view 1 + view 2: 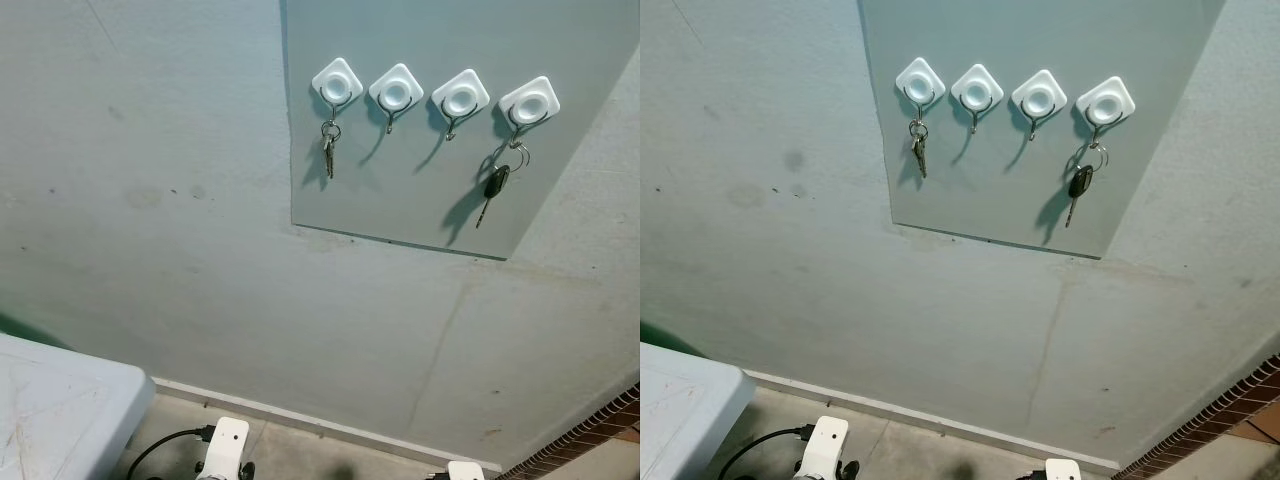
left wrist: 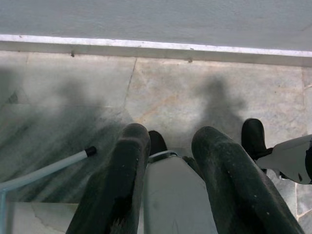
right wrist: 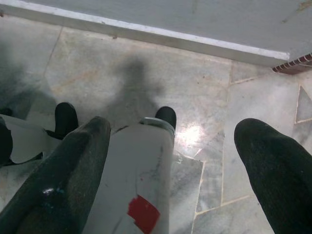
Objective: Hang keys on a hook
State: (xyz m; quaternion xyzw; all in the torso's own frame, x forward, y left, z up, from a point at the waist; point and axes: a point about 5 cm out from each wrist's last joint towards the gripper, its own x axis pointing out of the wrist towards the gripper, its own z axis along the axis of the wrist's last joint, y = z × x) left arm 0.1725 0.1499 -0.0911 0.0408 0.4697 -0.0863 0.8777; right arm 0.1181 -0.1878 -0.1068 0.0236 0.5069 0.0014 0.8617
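Grey wall panel (image 1: pixel 400 200) carries four white hooks (image 1: pixel 395 92); small keys (image 1: pixel 328 150) and a car key (image 1: pixel 495 185) hang there. Left gripper (image 2: pixel 168 146) and right gripper (image 3: pixel 173 141) hang low over the marble floor (image 3: pixel 146 68), both spread apart, empty, well below the hooks.

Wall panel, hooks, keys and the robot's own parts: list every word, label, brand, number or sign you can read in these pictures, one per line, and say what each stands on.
None: no readable text in any view.
The four white hooks on the grey panel are plain.
The black-headed key and the small key bunch are too small to show any marking.
The red patch on the robot's silver leg bears no legible writing.
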